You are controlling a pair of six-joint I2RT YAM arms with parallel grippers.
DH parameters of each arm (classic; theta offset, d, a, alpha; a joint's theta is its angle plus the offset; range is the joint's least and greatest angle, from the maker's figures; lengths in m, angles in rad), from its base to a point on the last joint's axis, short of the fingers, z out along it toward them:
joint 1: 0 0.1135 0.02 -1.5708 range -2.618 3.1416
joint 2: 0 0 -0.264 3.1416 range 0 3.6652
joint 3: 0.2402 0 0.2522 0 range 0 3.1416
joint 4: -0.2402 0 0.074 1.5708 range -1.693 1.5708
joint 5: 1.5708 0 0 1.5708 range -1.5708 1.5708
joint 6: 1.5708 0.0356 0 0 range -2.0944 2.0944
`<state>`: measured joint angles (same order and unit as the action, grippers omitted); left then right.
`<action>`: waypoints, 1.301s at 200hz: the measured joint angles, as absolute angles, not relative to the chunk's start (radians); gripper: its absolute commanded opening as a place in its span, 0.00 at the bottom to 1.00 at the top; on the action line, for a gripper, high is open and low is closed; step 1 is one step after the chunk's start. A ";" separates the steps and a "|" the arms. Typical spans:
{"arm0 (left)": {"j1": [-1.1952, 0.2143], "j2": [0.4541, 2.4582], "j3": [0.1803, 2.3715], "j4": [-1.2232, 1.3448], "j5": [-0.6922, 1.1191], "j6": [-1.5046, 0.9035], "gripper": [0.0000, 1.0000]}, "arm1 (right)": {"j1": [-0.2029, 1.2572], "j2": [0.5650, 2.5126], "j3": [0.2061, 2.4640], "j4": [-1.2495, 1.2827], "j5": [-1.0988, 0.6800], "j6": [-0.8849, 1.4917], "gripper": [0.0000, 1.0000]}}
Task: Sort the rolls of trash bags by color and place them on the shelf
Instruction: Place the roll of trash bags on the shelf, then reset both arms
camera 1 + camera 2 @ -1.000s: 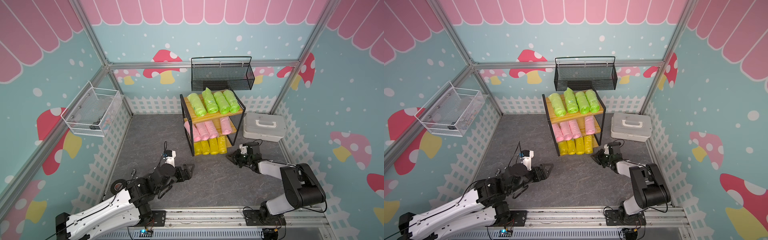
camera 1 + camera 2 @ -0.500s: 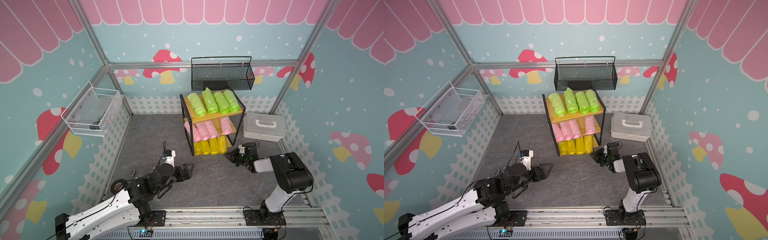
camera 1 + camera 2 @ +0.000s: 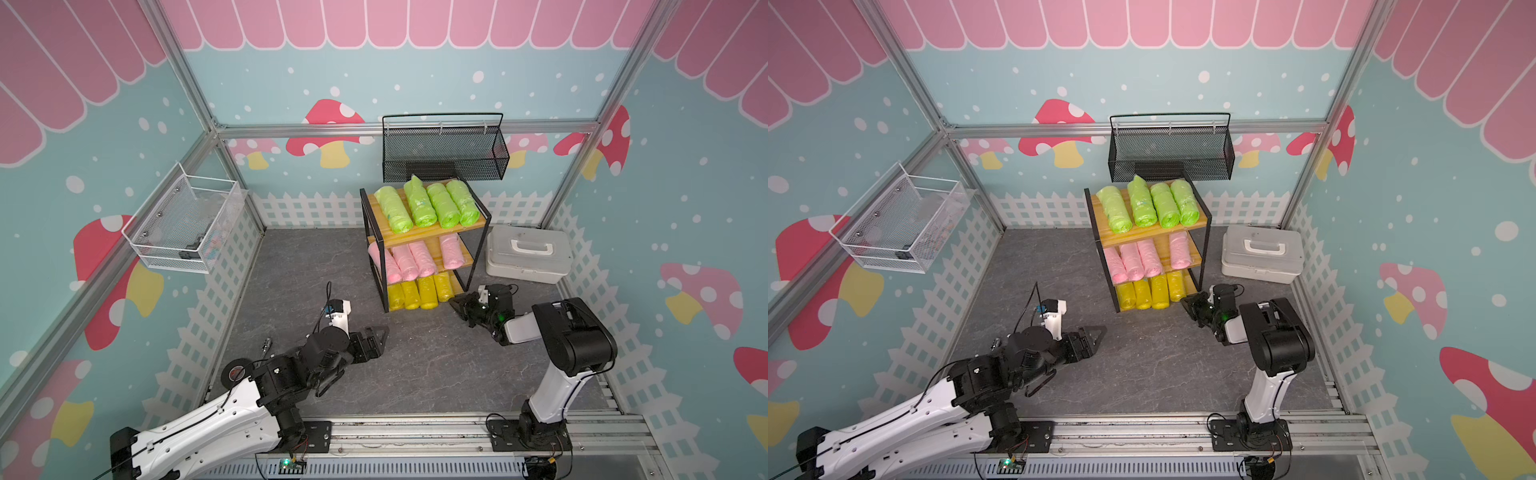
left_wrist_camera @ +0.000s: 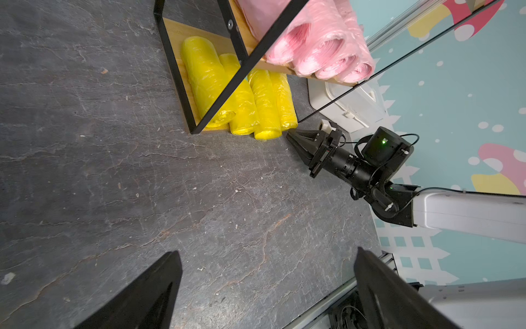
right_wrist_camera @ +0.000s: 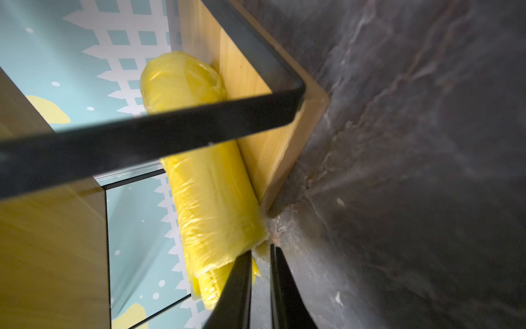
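Nudging the last yellow roll [image 5: 210, 199] squarely into the shelf [image 5: 273, 148], the right gripper [image 5: 261, 252] should push straight, jaws nearly closed; the left gripper [image 4: 267, 252] hovers, jaws wide.

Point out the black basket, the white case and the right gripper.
black basket [image 3: 444, 153], in a top view, front mesh.
white case [image 3: 500, 245], in a top view, lid.
right gripper [image 4: 291, 137], left wrist view, fingertips.

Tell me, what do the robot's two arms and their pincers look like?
Both arms are alike: the left arm and right arm have smooth white shells joined by bulky black round joints, with thin black cables looping outside. Each ends in a black pincer of two tapering wedge-shaped fingers: left pincer, right pincer. A small green light glows near the right wrist.
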<state>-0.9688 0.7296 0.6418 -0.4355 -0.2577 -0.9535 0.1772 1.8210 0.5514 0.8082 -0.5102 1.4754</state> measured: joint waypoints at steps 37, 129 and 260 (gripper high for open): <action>-0.966 0.732 0.642 -0.433 -0.257 -0.953 0.97 | 0.177 1.868 0.540 0.916 -0.508 1.518 0.26; -0.929 0.748 0.642 -0.433 -0.232 -0.938 0.98 | 0.170 1.780 0.395 0.979 -0.574 1.465 0.56; -0.896 0.514 0.639 -0.406 -0.639 -0.623 0.99 | 0.159 0.517 0.493 -0.058 -0.078 0.440 0.99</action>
